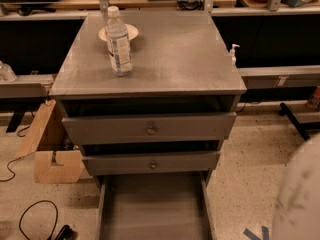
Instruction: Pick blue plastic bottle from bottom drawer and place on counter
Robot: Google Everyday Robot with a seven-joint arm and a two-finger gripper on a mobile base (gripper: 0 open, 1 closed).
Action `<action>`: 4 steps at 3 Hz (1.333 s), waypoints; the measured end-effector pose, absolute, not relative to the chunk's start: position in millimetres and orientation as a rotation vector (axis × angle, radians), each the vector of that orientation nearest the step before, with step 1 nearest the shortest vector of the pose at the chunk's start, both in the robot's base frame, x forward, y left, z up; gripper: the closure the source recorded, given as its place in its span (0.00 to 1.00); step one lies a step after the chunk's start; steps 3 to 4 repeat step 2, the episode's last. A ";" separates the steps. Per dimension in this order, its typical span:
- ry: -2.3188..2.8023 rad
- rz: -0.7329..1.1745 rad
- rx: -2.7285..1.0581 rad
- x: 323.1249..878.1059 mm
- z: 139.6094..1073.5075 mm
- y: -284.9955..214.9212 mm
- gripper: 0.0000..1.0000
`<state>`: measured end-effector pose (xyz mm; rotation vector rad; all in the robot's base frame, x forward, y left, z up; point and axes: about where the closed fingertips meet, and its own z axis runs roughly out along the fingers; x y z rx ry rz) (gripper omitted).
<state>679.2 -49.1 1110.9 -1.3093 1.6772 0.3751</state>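
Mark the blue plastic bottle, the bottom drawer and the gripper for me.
blue plastic bottle [120, 51]: camera view, on its printed label.
bottom drawer [155, 209]: camera view, on its bare floor.
gripper: not in the camera view, so no point.

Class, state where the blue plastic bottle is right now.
In the camera view the blue plastic bottle stands upright on the counter, left front, directly in front of the cream bowl; the gripper is out of frame.

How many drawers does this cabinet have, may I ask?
3: upper drawer and middle drawer under the counter; bottom drawer open below. Gripper not in view.
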 end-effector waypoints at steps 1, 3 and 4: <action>1.808 0.045 -1.098 660.7 1142.1 -118.8 0.00; 1.840 -0.133 -0.940 654.6 1138.3 -165.4 0.00; 1.840 -0.133 -0.940 654.6 1138.3 -165.4 0.00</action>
